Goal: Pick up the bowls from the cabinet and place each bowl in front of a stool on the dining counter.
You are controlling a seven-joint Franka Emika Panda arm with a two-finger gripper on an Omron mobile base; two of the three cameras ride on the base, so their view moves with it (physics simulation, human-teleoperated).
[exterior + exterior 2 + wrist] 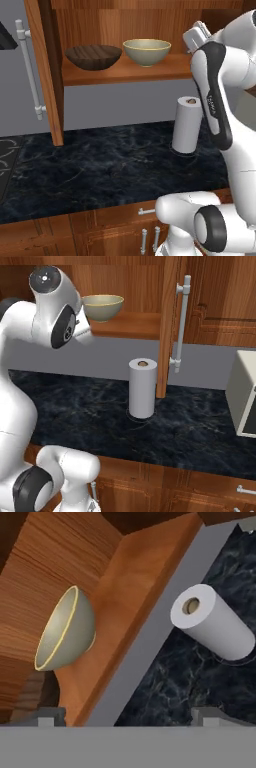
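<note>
Hand [128,719]: fingers spread, empty, short of cabinet shelf [125,72]. Cream bowl [146,52] and dark wood bowl [93,56] side by side on shelf. Cream bowl: likely rigid, glossy, slippery, breakable; pinch rim. Paper towel roll [186,125] on bench below.

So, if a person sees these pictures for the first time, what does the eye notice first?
Probably the two bowls side by side on the open cabinet shelf: the brown bowl left, the cream bowl right. Next, the white paper towel roll upright on the black marble counter below, and the white robot arm raised toward the shelf.
</note>
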